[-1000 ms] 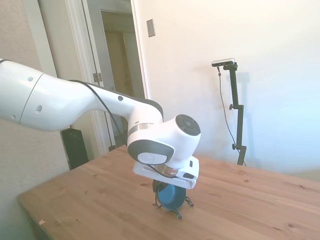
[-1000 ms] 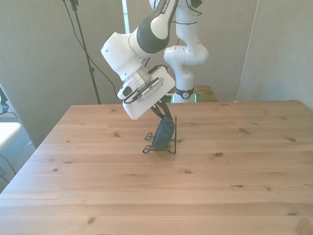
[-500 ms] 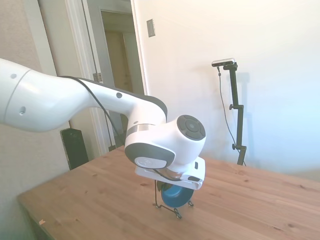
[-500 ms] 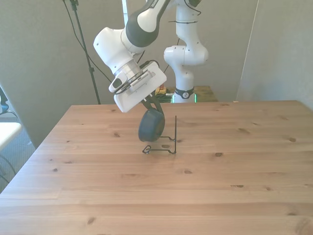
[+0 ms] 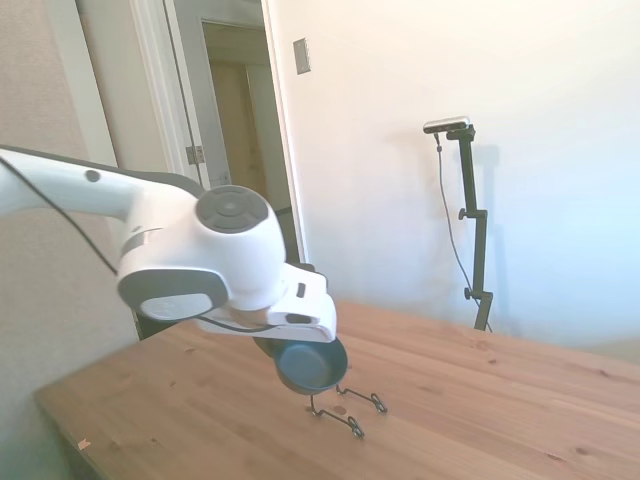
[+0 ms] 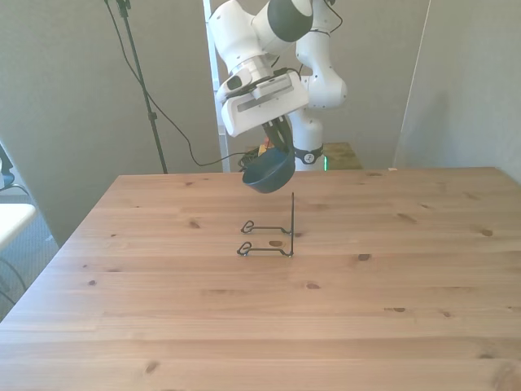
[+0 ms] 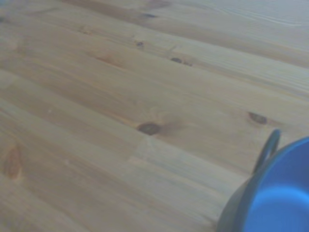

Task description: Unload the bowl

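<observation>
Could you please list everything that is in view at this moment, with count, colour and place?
bowl: one, blue, held in the air above the rack, clear of it; its blue inside shows in the wrist view.
rack: one, thin black wire, standing on the table near its middle, nothing in it.
table: one, light wood with knots, filling the lower part of the front view.
door frame: one, white, behind the table in the side view, with a dark opening beyond.
wall plate: one, grey, high on the white wall in the side view.
arm: one, white, reaching over the table.
gripper: one, shut on the bowl's rim.
</observation>
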Motion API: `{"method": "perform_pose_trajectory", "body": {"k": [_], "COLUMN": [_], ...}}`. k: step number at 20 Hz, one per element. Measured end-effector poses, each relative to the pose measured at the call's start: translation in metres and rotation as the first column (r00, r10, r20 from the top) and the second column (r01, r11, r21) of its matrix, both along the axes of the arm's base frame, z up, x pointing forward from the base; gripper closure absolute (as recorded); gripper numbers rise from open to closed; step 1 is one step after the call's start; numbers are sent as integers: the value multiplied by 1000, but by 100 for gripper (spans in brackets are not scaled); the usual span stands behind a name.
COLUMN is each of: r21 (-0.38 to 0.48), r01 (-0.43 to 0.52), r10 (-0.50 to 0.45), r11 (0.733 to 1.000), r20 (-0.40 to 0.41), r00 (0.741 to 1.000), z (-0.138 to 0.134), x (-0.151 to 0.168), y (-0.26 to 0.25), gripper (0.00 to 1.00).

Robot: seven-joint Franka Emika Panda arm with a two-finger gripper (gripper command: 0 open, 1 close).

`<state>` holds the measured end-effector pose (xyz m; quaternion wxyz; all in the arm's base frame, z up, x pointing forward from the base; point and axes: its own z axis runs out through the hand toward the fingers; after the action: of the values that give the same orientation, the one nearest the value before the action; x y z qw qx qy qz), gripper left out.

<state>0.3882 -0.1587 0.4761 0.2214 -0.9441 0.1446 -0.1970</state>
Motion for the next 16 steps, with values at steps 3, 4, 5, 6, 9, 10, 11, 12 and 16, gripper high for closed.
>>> {"method": "perform_pose_trajectory", "body": {"k": [3,4,5,6,9,10,11,12,16], "r21": [-60,-91,-123,-159,-247,-266,-282,-298,-361], "r01": [16,20,21,22,28,28,33,37,49], "r10": [-18,-24,-29,-36,-66,-74,-89,-104,-149], "r11": [998,996,992,987,968,964,959,954,931], "r20": [-26,-42,-62,-86,-147,-166,-187,-210,-258], "r00": [1000,999,998,996,987,983,978,972,955], "z": [3,1,-3,-9,-28,-35,-42,-51,-94], "x": [-23,-28,-31,-32,-29,-26,-23,-19,7], "y": [30,44,58,74,112,120,125,129,142], "gripper": [100,100,100,100,100,100,100,100,100]}}
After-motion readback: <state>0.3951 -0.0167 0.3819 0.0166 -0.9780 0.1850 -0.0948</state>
